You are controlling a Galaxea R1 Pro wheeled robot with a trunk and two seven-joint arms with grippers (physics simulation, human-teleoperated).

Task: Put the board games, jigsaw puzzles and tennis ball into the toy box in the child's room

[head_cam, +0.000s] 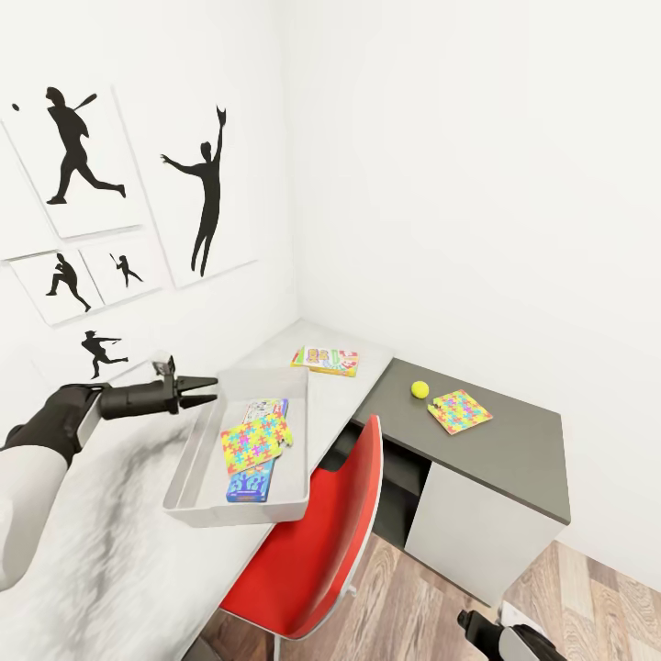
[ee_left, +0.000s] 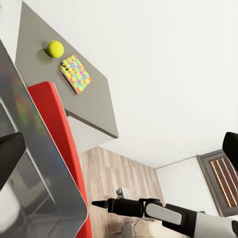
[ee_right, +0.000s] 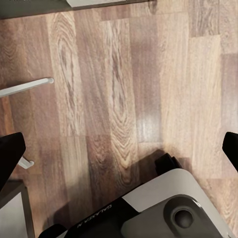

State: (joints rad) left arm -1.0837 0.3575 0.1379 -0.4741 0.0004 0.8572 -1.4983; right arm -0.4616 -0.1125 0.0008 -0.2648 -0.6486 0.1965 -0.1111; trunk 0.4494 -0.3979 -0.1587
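Far left in the head view: sports silhouette pictures (head_cam: 83,156) on the white wall. Below them the left gripper (head_cam: 204,390), jaws spread wide, empty, hovering just beside the toy box's near-left rim, above the pale table top (head_cam: 138,514). Toy box (head_cam: 195,459) sits on the pale top; inside it a jigsaw puzzle (head_cam: 255,442) lies tilted on top of a blue board game (head_cam: 252,473), another light-coloured box part hidden under it near the far end. Red chair (head_cam: 326,532) tucked in against the table edge, right of the box. Behind it, on the pale top near the corner, a yellow-orange board game (head_cam: 326,360) lies flat, right by the box's far end. Further right on the lower dark grey wing (head_cam: 514,450): tennis ball (head_cam: 420,389), and just beside it the second jigsaw puzzle (head_cam: 460,410) flat, notched corner toward the ball; the left wrist view shows ball (ee_left: 55,48) and puzzle (ee_left: 76,73) close, not touching. Bottom right: right arm low over the wood floor (ee_right: 124,89); right gripper fingertips sit at the right wrist view's edges, wide apart, holding nothing.
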